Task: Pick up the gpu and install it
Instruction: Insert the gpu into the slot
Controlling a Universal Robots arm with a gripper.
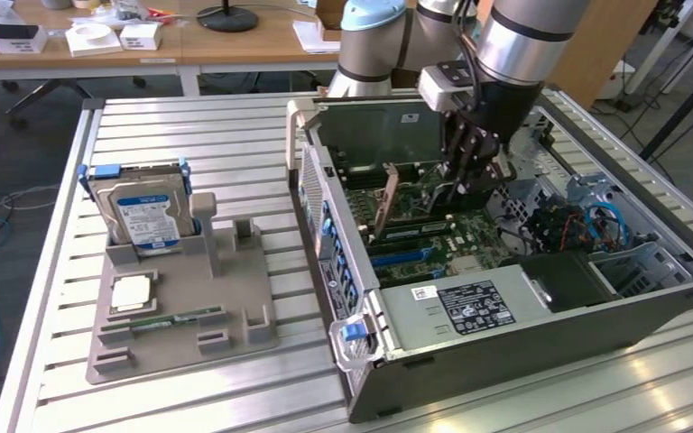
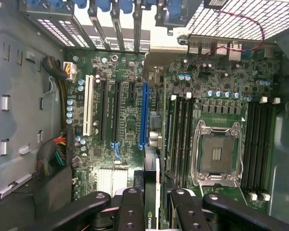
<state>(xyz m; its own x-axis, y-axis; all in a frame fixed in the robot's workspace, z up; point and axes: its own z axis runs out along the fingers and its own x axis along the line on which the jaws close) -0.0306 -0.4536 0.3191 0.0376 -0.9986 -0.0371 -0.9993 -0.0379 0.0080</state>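
The open computer case (image 1: 359, 361) lies on its side on the slatted table. My gripper (image 1: 465, 185) reaches down into it, above the motherboard (image 1: 425, 239). In the wrist view the black fingers (image 2: 132, 209) of the gripper (image 2: 156, 204) are shut on the gpu (image 2: 158, 173). It is a thin green card, seen edge-on and standing upright. It hangs just above the board, alongside the long blue slot (image 2: 144, 115). In the exterior view the gpu (image 1: 388, 197) reaches from the fingers towards the rear wall of the case.
A grey holder (image 1: 184, 338) at the exterior view's left carries a hard drive (image 1: 142, 212), a processor chip (image 1: 130, 293) and a RAM stick (image 1: 178, 318). In the case, the power supply (image 1: 467, 307), cable bundles (image 1: 576, 225), the processor socket (image 2: 216, 154) and memory slots (image 2: 180, 134) surround the gripper.
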